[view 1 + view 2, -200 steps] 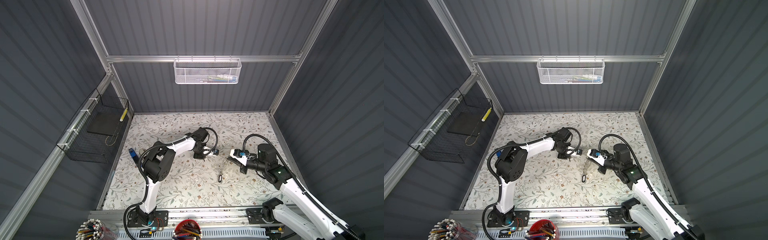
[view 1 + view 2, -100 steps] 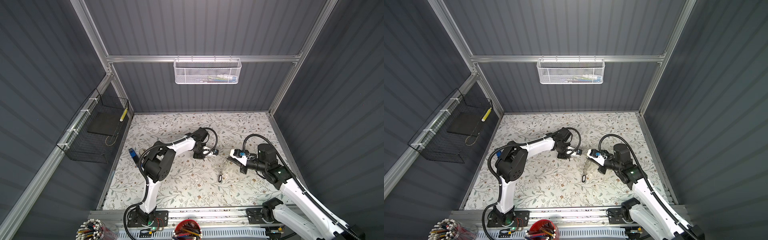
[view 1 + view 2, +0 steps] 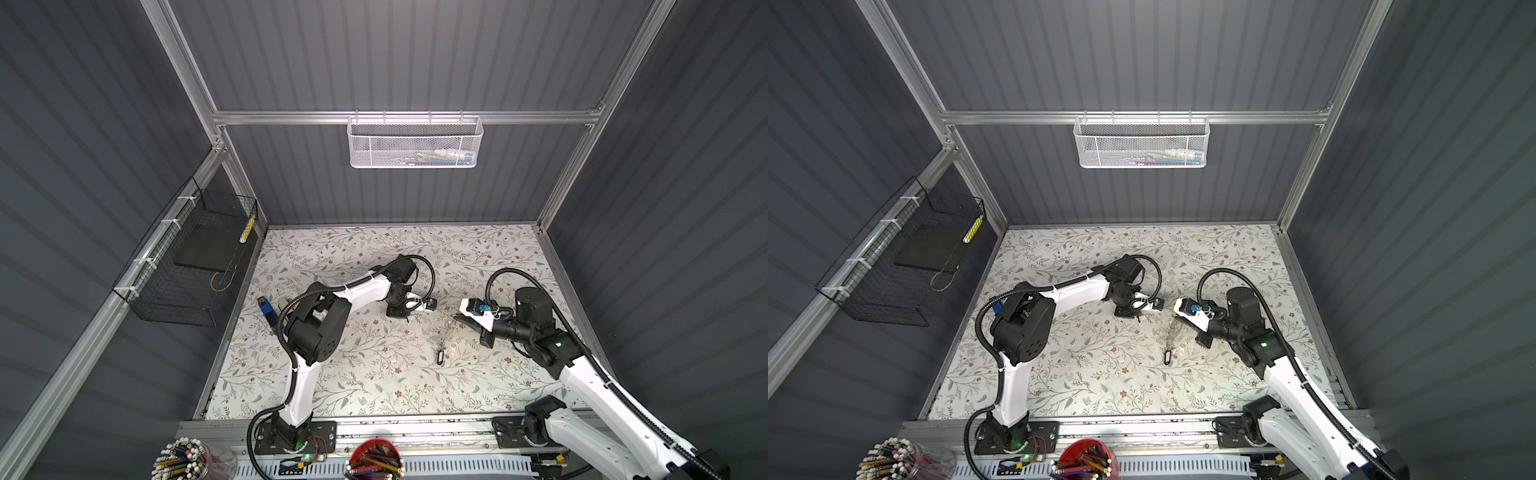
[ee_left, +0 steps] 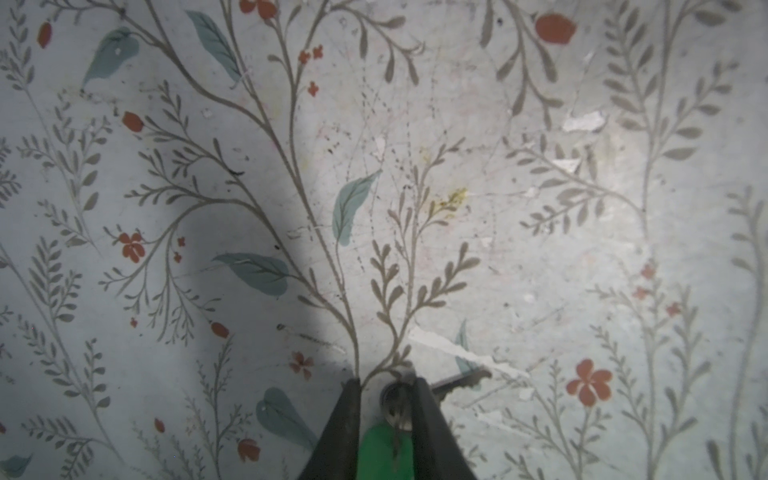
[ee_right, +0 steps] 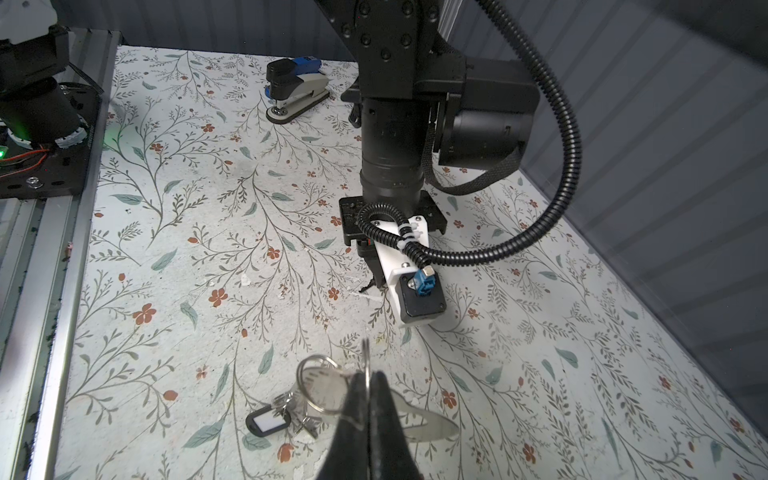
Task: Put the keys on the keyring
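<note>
1. Near the middle of the table [image 3: 332, 374], the left arm bends its wrist downward. The left gripper [image 4: 386, 382] has its jaws slightly apart around the green-tagged key [image 4: 397, 405]; whether they grip it is unclear.
2. The right arm reaches low and leftward. The right gripper [image 5: 368, 384] is clamped on the keyring [image 5: 444, 430], with the black-tagged key [image 5: 266, 422] on the table beside it.

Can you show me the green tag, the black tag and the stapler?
Green tag [image 4: 376, 455]: left wrist view, on its green plastic face.
Black tag [image 5: 268, 423]: right wrist view, on its white window.
Stapler [image 5: 300, 86]: right wrist view, on its white body.
</note>
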`<state>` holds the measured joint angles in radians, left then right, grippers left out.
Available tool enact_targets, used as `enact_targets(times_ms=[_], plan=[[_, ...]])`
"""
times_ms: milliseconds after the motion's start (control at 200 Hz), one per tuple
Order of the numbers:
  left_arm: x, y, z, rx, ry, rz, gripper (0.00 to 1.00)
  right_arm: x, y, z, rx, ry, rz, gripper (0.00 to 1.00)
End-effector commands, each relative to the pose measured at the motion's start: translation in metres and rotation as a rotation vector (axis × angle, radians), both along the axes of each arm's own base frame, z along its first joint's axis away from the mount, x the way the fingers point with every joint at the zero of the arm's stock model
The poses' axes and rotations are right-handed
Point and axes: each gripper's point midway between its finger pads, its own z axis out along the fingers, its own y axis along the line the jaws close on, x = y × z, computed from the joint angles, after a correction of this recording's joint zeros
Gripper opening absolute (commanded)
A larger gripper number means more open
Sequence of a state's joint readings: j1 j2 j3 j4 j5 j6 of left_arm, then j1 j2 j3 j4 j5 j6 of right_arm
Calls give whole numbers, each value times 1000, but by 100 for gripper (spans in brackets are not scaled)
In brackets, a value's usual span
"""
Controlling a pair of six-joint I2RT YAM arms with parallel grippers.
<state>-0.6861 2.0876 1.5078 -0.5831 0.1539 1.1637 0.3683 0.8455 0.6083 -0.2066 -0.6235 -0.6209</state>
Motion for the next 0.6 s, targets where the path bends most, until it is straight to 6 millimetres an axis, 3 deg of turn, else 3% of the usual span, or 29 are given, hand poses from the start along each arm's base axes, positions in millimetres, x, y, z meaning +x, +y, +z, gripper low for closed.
enact_targets(times_ms=[0, 595], plan=[[2, -3, 14, -30, 0, 0, 24, 1, 3, 11, 9, -36, 14, 0], [3, -2, 28, -88, 10, 2, 24, 4, 4, 12, 7, -38, 16, 0]])
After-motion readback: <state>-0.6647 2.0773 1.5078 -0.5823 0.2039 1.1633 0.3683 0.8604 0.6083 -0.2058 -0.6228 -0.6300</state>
